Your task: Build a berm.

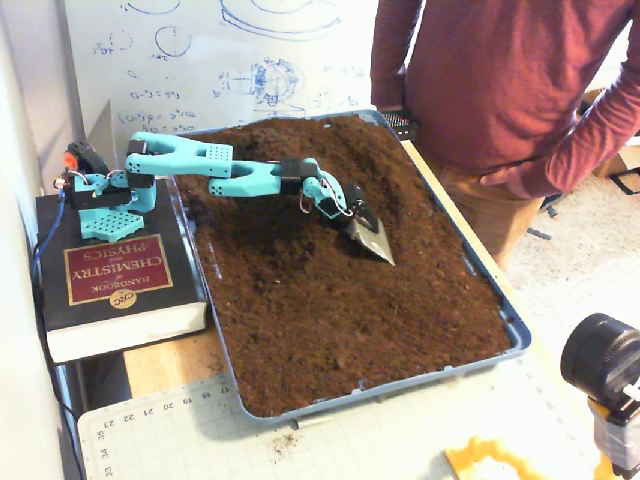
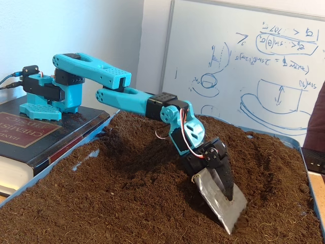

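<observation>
Book [image 1: 110, 275] cover – "CRC HANDBOOK of CHEMISTRY and PHYSICS"; cutting mat [image 1: 150, 430] edge – numbers 17–23; whiteboard [image 2: 244, 71] scribbles illegible.

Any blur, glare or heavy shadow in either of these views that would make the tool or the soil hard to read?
In a fixed view from above, the tool is sharp, the soil evenly lit, and the camera lens at lower right is soft. In a fixed view from the side, the tool shows mild sheen, with dark shadow beneath the arm.
</observation>
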`<action>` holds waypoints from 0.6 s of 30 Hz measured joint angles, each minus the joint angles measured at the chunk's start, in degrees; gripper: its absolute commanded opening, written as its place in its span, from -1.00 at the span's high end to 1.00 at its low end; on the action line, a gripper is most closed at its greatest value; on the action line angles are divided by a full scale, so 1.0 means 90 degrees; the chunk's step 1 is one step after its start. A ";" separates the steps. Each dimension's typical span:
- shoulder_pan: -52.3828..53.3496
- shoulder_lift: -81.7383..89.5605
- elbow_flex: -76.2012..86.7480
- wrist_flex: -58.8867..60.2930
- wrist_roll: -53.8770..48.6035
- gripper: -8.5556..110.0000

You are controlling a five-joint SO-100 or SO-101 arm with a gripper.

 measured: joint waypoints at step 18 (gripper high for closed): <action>0.0010 0.0977 -0.0039 0.3457 0.0000 0.85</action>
